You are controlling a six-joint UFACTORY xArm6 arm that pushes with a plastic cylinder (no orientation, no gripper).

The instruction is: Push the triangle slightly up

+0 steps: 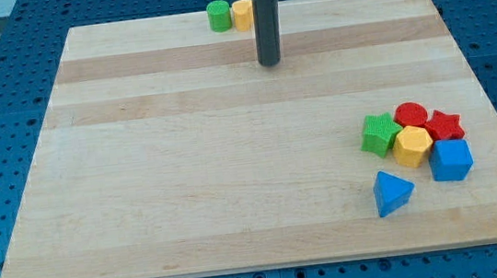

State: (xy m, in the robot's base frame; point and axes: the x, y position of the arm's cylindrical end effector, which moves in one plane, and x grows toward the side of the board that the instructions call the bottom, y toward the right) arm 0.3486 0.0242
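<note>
The blue triangle (392, 192) lies near the view's bottom right of the wooden board (186, 164), just below a cluster of blocks. My tip (269, 64) touches the board near the view's top centre, far up and to the left of the triangle, with nothing touching it. The rod rises straight up from the tip and out of the view's top.
Above the triangle sit a green star (380, 133), a red cylinder (410, 115), a red star (444, 125), a yellow hexagon (412, 146) and a blue block (451, 160). A green cylinder (219, 16) and a yellow block (242, 15) stand at the top edge, left of the rod.
</note>
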